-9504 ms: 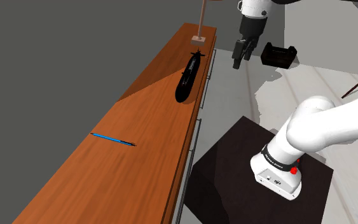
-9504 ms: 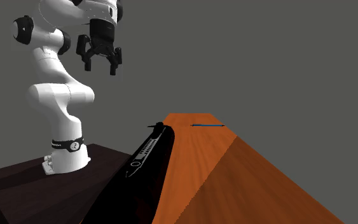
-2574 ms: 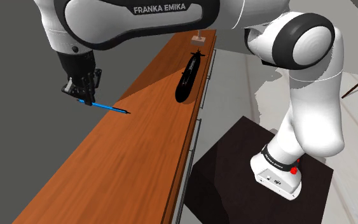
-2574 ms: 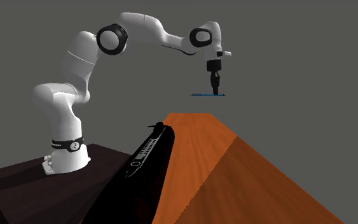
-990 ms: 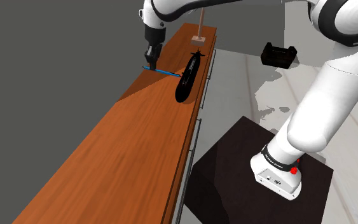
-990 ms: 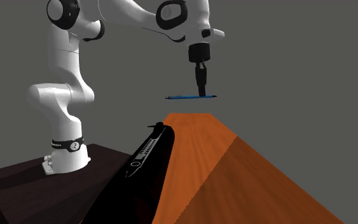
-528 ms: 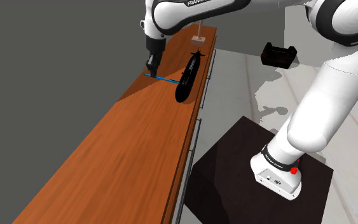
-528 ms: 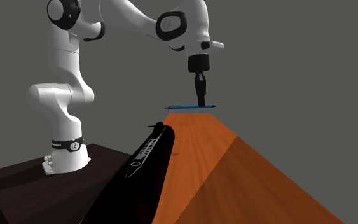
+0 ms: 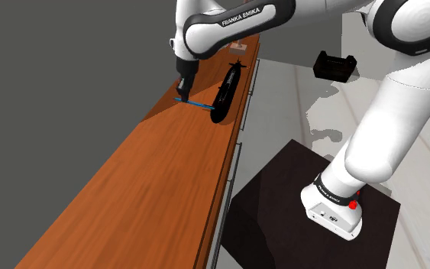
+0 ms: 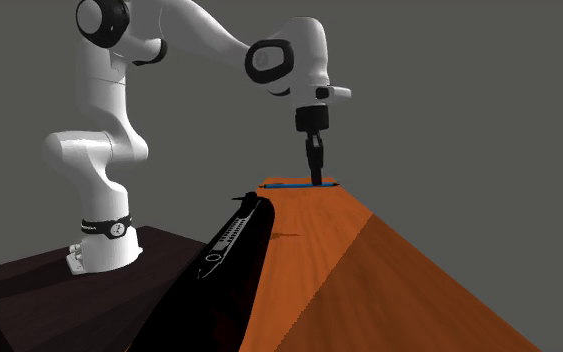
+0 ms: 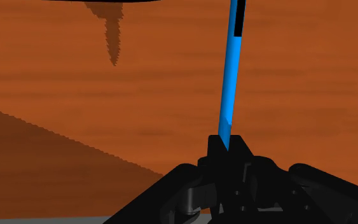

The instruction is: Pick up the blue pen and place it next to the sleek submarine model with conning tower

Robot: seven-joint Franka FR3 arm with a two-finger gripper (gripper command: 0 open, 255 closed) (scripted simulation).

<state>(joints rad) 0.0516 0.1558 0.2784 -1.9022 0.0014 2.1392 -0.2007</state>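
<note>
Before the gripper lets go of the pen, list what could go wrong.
1. The gripper clasps the blue pen near one end, so the long free end could swing or drop unevenly on release.
2. That free end points at the black submarine model and looks close to its hull; a small slip might nudge the model.
3. The pen is slender and the wooden counter looks flat and plain, so the pen may roll away from the model.

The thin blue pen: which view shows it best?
The wrist view: the thin blue pen runs large from the black gripper's clasp. The shoulder view gives a short blue line beside the black submarine model; the second exterior view, a thin streak.
</note>
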